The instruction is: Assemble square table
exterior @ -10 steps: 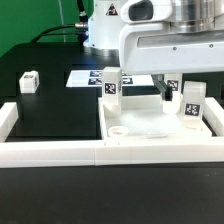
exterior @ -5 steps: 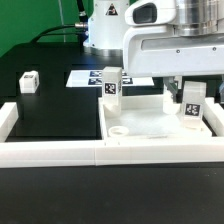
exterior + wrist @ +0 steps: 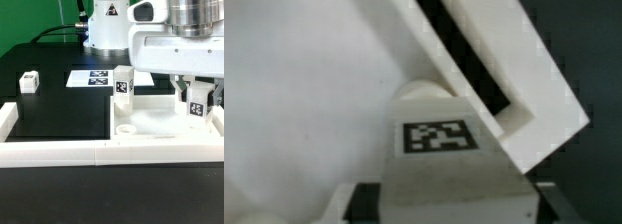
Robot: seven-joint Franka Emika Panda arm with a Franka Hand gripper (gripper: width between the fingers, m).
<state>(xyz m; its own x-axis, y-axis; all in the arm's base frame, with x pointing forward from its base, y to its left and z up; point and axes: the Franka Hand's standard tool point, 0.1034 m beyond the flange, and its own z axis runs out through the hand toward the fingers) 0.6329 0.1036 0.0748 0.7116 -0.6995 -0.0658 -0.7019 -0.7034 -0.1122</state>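
The white square table top (image 3: 158, 124) lies in the corner of the border wall at the exterior view's right. One white tagged leg (image 3: 122, 83) stands upright at its far left corner. My gripper (image 3: 196, 92) is shut on a second tagged leg (image 3: 197, 104) that stands upright at the top's near right corner. In the wrist view this leg (image 3: 441, 135) fills the space between my gripper's (image 3: 455, 205) dark fingers (image 3: 370, 204), next to the top's raised rim (image 3: 491, 62). A third small leg block (image 3: 28, 81) lies on the black table at the far left.
The white border wall (image 3: 55, 151) runs along the front and up the left side. The marker board (image 3: 92, 77) lies flat behind the table top. The robot base (image 3: 108, 25) stands at the back. A round socket (image 3: 127, 129) shows in the top's near left corner.
The table top with its standing legs has shifted toward the exterior view's right. My gripper moved the same way and closed on the right leg.
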